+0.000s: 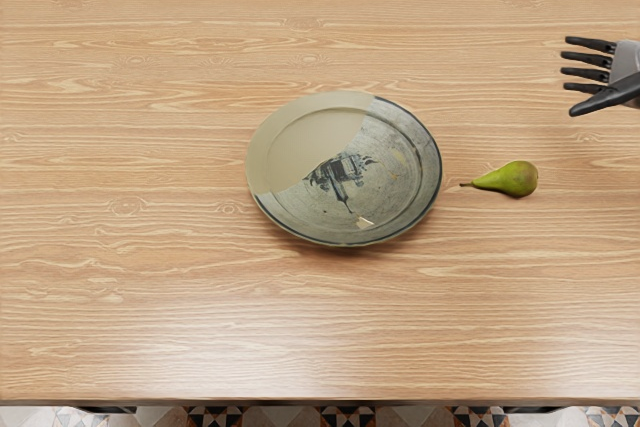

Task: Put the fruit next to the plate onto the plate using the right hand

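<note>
Head view: the pear (510,179) lies on its side on the bench (150,297), just right of the plate (300,147) and apart from it, with its stem pointing at the rim. The right hand (608,75) hangs at the picture's right edge, beyond the pear and well clear of it, fingers spread and holding nothing. The left arm is out of view. The pear is not yet grasped, so the whole carry lies ahead.

The chief risk is likely the pear's shape. It is rounded and tapered, so a finger touching one flank first could roll or spin it away before the hand closes. A grip on the narrow neck would probably slip; the fat end looks the safer hold. Coming down too low could jam the fingertips on the bench. During the carry, a low path might clip the plate's raised rim and shove the plate. Released from too high, the pear could roll across the glossy plate and off again.
</note>
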`<state>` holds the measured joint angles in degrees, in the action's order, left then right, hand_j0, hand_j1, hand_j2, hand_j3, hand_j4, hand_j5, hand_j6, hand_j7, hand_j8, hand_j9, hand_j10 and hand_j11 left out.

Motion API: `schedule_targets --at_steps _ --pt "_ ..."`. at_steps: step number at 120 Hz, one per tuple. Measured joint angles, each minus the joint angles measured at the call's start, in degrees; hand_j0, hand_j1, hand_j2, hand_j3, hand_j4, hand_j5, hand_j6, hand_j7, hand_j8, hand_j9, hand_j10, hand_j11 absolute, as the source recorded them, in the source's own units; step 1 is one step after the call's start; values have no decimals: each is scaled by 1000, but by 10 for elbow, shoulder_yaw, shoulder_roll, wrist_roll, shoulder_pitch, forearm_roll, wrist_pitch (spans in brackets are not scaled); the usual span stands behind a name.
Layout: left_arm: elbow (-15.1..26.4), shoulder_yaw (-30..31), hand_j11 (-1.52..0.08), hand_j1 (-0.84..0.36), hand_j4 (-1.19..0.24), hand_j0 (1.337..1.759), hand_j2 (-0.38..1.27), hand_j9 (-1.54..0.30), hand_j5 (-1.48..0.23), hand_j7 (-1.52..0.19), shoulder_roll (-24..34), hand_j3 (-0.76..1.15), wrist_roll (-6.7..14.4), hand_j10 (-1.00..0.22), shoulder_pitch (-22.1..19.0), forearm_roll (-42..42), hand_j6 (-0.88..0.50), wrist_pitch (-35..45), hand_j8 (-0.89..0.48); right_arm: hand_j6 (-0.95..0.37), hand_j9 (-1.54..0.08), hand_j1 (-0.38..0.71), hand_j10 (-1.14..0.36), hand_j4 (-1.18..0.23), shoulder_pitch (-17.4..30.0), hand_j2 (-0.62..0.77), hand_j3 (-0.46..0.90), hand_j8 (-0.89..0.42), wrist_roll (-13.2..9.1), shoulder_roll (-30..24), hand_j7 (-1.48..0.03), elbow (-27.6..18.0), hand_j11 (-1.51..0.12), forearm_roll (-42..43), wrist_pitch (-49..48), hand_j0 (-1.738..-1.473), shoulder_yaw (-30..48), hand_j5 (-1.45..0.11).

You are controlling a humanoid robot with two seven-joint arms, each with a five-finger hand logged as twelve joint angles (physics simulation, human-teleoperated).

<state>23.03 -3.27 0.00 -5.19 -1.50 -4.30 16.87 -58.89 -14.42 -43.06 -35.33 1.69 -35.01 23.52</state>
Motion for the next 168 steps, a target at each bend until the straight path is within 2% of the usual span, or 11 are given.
schedule_targets --at_steps 20,38,50,60,69,80,92,99,125,151,168 --pt "0 0 0 349 0 1658 0 0 0 0 0 0 0 0 0 0 0 0 0 2 0 -349 1 0 0 1 0 2 0 3 0 0 0 -1 0 -1658 -1 0" --pt "0 0 0 349 0 1658 0 0 0 0 0 0 0 0 -1 0 0 0 0 2 0 -349 1 0 -3 1 0 2 -1 55 0 -16 0 37 0 -1658 -6 0" --pt "0 0 0 349 0 1658 0 0 0 0 0 0 0 0 -1 0 0 0 0 0 0 -349 0 -1 -5 1 0 0 -8 36 0 -74 0 65 0 -1658 -6 0" --pt "0 0 0 349 0 1658 0 0 0 0 0 0 0 0 0 0 0 0 0 0 0 -349 0 -1 -6 1 0 0 -17 -29 0 -186 0 79 0 -1658 -7 0" --pt "0 0 0 349 0 1658 0 0 0 0 0 0 0 0 -1 0 0 0 0 0 0 -349 0 0 -7 1 0 0 -52 -84 0 -301 0 101 16 -1658 -6 0" --pt "0 0 0 349 0 1658 0 0 0 0 0 0 0 0 -1 0 0 0 0 -1 0 -349 0 -1 -5 1 0 -1 -107 -113 0 -406 0 153 114 -1658 -7 0" --pt "0 0 0 349 0 1658 0 0 0 0 0 0 0 0 0 0 0 0 0 -2 0 -349 -1 -2 -3 1 0 -2 -160 -124 0 -478 0 206 236 -1658 -7 0" --pt "0 0 0 349 0 1658 0 0 0 0 0 0 0 0 0 0 0 0 0 -3 0 -349 -2 -2 -5 1 0 -2 -180 -122 0 -506 0 239 296 -1658 -7 0" --pt "0 0 0 349 0 1658 0 0 0 0 0 0 0 0 0 0 0 0 0 -4 0 -349 -3 -3 -6 1 0 -4 -203 -48 0 -542 0 411 440 -1658 -34 0" --pt "0 0 0 349 0 1658 0 0 0 0 0 0 0 0 -1 0 0 0 0 -6 0 -349 -3 -4 -15 2 0 -4 -205 -34 0 -543 0 446 395 -1658 -68 -1" --pt "0 0 0 349 0 1658 0 0 0 0 0 0 0 0 0 0 0 0 0 -6 0 -349 -3 -4 -17 2 0 -5 -206 -24 0 -541 0 474 442 -1658 -74 -1"
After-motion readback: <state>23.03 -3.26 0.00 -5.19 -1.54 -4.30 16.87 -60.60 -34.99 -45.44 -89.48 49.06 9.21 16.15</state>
